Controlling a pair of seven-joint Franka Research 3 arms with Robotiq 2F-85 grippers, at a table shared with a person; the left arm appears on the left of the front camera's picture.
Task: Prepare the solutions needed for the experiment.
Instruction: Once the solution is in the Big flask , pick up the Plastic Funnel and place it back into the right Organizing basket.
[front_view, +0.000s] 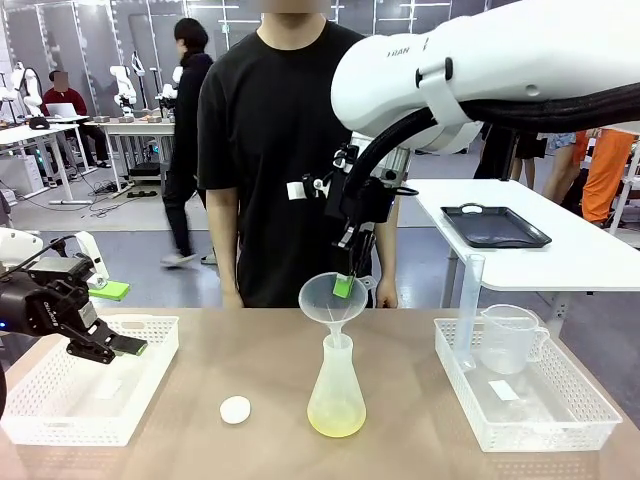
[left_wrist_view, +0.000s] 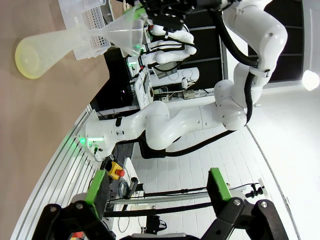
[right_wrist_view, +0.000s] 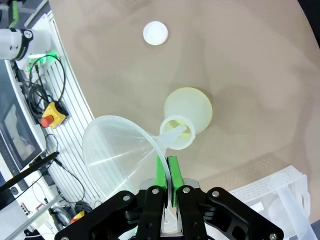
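As the right claw (front_view: 346, 284) pinches the funnel (front_view: 322, 299), the flask (front_view: 336, 388) stands below.

The funnel (front_view: 333, 297) spout's tip is hidden inside the flask (front_view: 336, 395) neck. The right gripper (front_view: 346, 287) shows its fingertips dimly through the funnel wall. The left arm (front_view: 40, 300) is cut by the front view's left edge; the tray (right_wrist_view: 270, 187) runs off the right wrist view's corner

On the table (front_view: 200, 365) the conical flask (front_view: 336, 395) stands mid-table with the funnel (front_view: 330, 298) above it, spout in its mouth, a cap (front_view: 235, 409) just left of it, the left basket (front_view: 60, 425) beyond that, and the right basket (front_view: 545, 428) holding the measuring jug (front_view: 508, 340) and measuring cylinder (front_view: 470, 300).
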